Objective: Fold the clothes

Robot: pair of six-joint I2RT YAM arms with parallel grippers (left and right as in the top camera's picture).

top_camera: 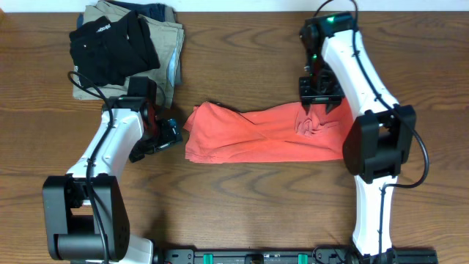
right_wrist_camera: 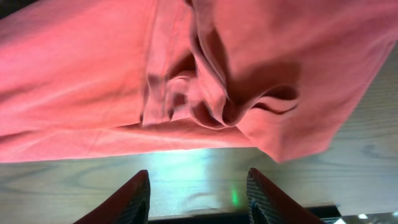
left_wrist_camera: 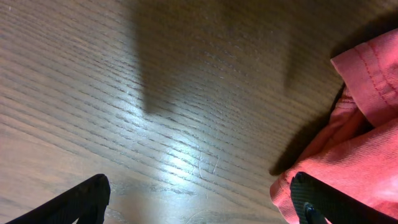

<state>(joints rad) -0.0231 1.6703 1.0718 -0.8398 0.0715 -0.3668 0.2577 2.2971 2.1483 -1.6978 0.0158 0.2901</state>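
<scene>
The clothes, a coral-red T-shirt [top_camera: 264,136], lie on the wooden table as a long band, bunched into wrinkles at the right end. My right gripper [top_camera: 320,104] hovers at the far edge of that bunched end. In the right wrist view it [right_wrist_camera: 198,196] is open, with only bare table between its fingers [right_wrist_camera: 127,202] and the shirt [right_wrist_camera: 186,74] just beyond them. My left gripper [top_camera: 165,136] sits beside the shirt's left edge. Through the left wrist camera it [left_wrist_camera: 199,208] stands wide open over bare wood, one finger [left_wrist_camera: 323,202] against the shirt's hem [left_wrist_camera: 360,143].
A black folded garment [top_camera: 110,44] lies on khaki folded trousers [top_camera: 167,44] at the back left, close behind my left arm. A black rail [top_camera: 293,257] runs along the table's front edge between the two arm bases.
</scene>
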